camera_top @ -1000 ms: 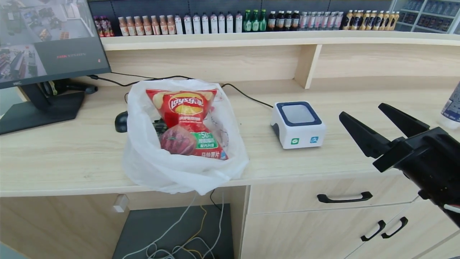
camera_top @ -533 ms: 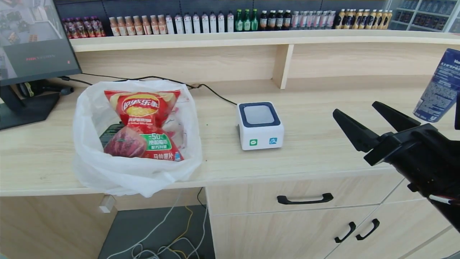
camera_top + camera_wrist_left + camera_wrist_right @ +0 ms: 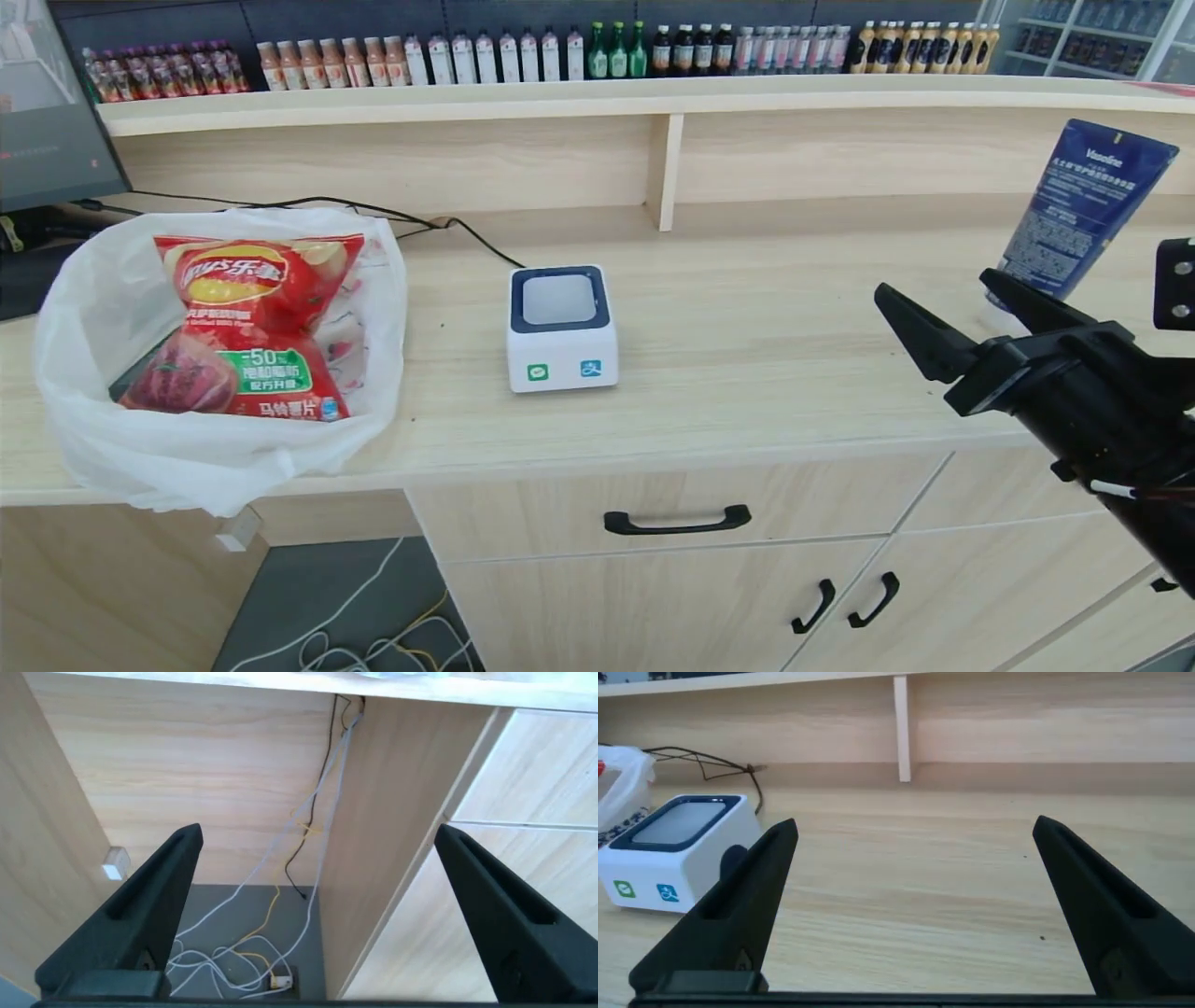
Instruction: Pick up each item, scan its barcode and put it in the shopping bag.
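The counter [image 3: 747, 373] is pale wood-grain, matt and smooth, and so are the drawer fronts [image 3: 709, 597] below. On the left, the shopping bag [image 3: 187, 457] is thin milky see-through plastic, all crinkly. The chip bag [image 3: 252, 308] inside is shiny red film, creased. The scanner [image 3: 560, 359] in the middle is smooth white plastic with a glossy top window. Far right, the blue tube [image 3: 1074, 210] looks like satin plastic. The right gripper [image 3: 934, 285] is matt black, and the drawer handles [image 3: 677, 521] are black with a slight sheen.
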Motion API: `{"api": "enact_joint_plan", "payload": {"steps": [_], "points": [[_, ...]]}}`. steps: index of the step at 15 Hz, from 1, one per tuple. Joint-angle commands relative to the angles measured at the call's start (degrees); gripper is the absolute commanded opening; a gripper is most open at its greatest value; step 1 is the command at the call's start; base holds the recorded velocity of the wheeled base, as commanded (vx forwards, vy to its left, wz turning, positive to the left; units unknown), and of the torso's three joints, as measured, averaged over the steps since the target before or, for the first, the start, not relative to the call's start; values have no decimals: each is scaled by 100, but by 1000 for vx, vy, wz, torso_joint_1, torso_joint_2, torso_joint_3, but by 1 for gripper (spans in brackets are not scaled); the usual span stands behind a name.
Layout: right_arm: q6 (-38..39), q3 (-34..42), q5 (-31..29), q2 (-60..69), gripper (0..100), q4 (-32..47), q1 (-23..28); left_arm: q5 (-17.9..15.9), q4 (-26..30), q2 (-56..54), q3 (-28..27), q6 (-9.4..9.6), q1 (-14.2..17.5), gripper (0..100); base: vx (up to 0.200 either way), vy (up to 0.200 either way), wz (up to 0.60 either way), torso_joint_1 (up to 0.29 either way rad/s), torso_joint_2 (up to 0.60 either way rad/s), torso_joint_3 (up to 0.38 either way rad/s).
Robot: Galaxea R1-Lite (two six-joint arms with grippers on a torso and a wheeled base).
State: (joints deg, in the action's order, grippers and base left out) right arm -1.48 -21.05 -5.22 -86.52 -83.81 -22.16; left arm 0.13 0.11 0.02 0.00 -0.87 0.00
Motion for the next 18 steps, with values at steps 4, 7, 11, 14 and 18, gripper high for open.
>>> {"api": "enact_joint_plan", "payload": {"steps": [4, 7, 11, 14, 18], "points": [[-2, -83, -6, -85, 100, -4, 10, 4, -2, -2, 0, -1, 0, 100, 0, -200, 0, 4, 2, 1], [7, -57, -6, -85, 100, -4, 19, 4, -2, -2, 0, -1, 0, 100, 0, -200, 0, -1, 1, 1], [16, -13, -6, -76, 100, -4, 28, 4, -2, -2, 0, 7, 0, 100, 0, -200, 0, 1, 2, 2], [7, -13, 3, -93, 100, -4, 28, 4, -2, -2, 0, 7, 0, 100, 0, 0, 0, 0, 0, 0], [7, -48, 3, -181, 100, -4, 19, -5, -2, -2, 0, 51, 0, 100, 0, 0, 0, 0, 0, 0]]}}
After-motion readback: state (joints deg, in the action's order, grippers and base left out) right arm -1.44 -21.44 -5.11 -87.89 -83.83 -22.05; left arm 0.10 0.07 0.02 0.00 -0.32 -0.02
